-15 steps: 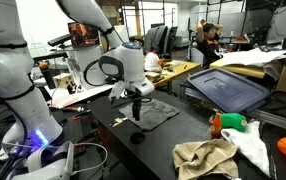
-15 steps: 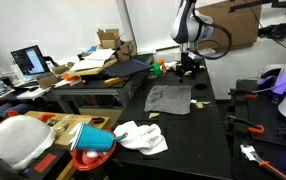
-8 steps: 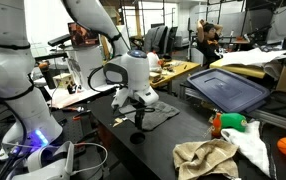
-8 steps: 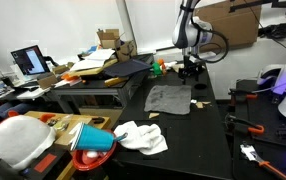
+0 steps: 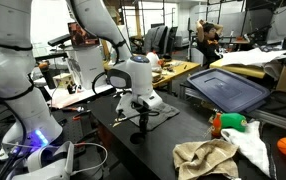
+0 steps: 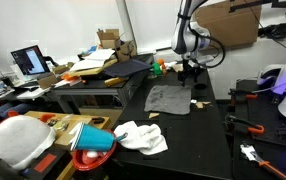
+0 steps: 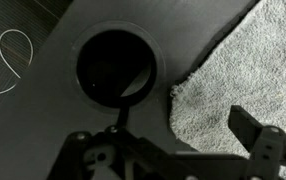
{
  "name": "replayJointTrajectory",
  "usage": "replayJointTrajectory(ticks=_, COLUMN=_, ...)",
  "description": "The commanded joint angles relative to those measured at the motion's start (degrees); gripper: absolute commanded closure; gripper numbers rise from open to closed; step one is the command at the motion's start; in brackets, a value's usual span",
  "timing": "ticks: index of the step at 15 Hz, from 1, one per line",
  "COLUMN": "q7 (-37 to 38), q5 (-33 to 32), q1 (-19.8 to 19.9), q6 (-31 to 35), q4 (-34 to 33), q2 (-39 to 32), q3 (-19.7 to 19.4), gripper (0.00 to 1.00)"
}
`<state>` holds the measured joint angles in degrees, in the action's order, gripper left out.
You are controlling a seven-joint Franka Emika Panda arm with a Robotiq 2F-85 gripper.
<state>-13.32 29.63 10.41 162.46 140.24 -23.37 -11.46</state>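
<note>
- Wrist view: gripper (image 7: 163, 135) jaws spread wide, empty; round black hole (image 7: 116, 68) upper centre, just beside grey towel (image 7: 248, 70).
- Exterior view: gripper (image 5: 140, 110) hovers above the hole (image 5: 136, 138); likely the approach step.
- Exterior view: gripper (image 6: 190, 70) upper right, beyond the towel (image 6: 170, 98); next move calls for a centred descent.

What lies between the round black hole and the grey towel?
Nothing: in the wrist view, only bare dark table separates the round black hole from the towel.

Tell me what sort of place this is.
Most likely a robotics lab or workshop: a white robot arm stands in the foreground, a monitor sits among cluttered workbenches, and a person sits by desks in the open room behind.
</note>
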Motion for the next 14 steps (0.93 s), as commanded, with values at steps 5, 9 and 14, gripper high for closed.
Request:
replayJointTrajectory(ticks=5, q7=-2.3, q5=2.7, q1=2.2, q6=4.3, q4=-1.7, q2=-3.0, q3=6.5, gripper=0.0)
replayJointTrajectory(ticks=9, q7=-2.5, q5=2.5, q1=4.0, q6=6.0, q4=-2.0, q2=-4.9, q3=8.6, gripper=0.0)
replayJointTrajectory(ticks=14, q7=-1.5, q5=1.8, q1=5.7, q6=8.0, q4=-1.9, q2=-5.5, q3=8.7, gripper=0.41)
